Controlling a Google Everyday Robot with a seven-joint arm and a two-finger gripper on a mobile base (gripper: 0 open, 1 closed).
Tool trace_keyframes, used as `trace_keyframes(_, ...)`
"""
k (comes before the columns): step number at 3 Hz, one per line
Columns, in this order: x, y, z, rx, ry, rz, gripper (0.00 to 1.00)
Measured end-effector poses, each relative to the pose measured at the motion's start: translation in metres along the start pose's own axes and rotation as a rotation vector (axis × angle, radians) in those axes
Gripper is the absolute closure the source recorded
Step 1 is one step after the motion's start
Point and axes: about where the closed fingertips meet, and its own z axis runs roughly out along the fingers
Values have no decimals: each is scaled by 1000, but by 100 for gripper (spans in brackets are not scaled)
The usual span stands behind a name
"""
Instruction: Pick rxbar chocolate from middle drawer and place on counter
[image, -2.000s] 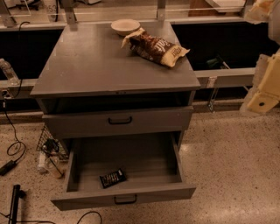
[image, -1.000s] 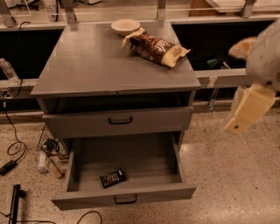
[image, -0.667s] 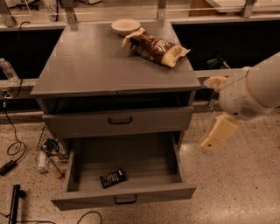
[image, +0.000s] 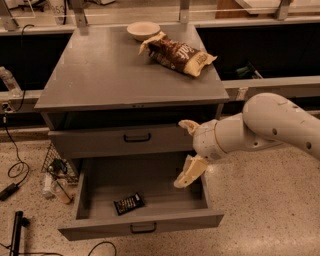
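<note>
The rxbar chocolate (image: 129, 203), a small dark bar with pale lettering, lies flat on the floor of the middle drawer (image: 142, 219), left of centre and near its front. The drawer is pulled fully open. My gripper (image: 188, 149) is open and empty, one cream finger (image: 189, 125) in front of the upper drawer front and the other (image: 190, 172) over the open drawer's right side. It is to the right of the bar and above it. The grey counter (image: 115, 70) is the cabinet's top.
A brown-and-cream snack bag (image: 180, 54) and a pale bowl (image: 143, 30) sit at the counter's back right. The upper drawer (image: 125, 140) is closed. Cables, a wire basket (image: 57, 165) and bottles lie on the floor left of the cabinet.
My arm has swung in from the right edge, leftward and downward, so the gripper now hangs over the right side of the open drawer. The bar has not moved.
</note>
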Motion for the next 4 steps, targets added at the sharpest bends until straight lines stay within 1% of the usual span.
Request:
trace_keyframes(1,2,1,3,-1,3,4,0)
trace_keyframes(2,31,15,45,-15,42,63,0)
trace_keyframes(3,54,16,94,-29,0,110,0)
trace_keyframes(4,83,16,156,-102,-68,85,13)
